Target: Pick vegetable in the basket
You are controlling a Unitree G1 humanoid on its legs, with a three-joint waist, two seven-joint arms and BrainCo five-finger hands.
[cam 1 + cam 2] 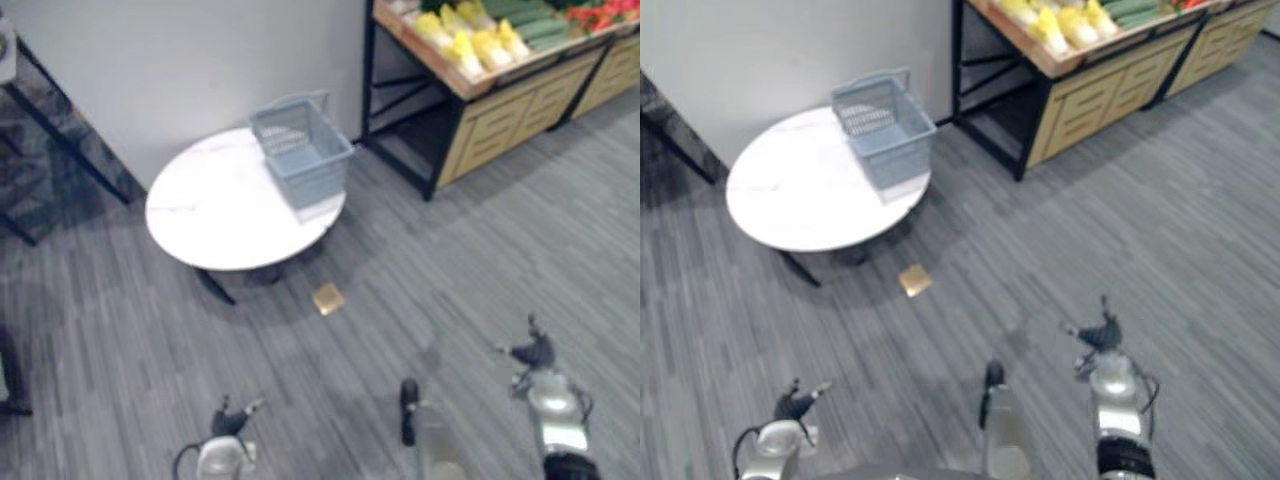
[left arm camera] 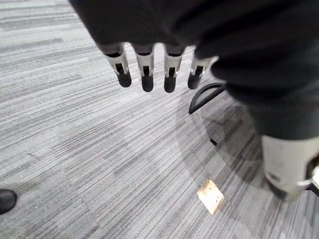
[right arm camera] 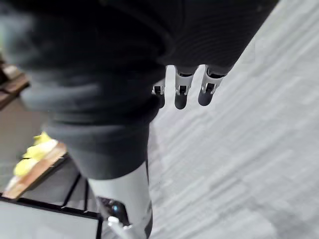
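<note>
Grey carpet is surrounding a white tabletop [image 1: 210,215] carrying an empty basket [image 1: 300,150]. Vegetables [image 1: 470,40] are lying on a stand [image 1: 500,95] well apart. Left hand [image 1: 230,422] and right hand [image 1: 535,352] are hanging straight-fingered, holding nothing; picking has not begun.

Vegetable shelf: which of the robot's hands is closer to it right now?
Right. The right hand hangs over the floor on the side of the shelf; the left hand is farther off, nearer the round table.
</note>
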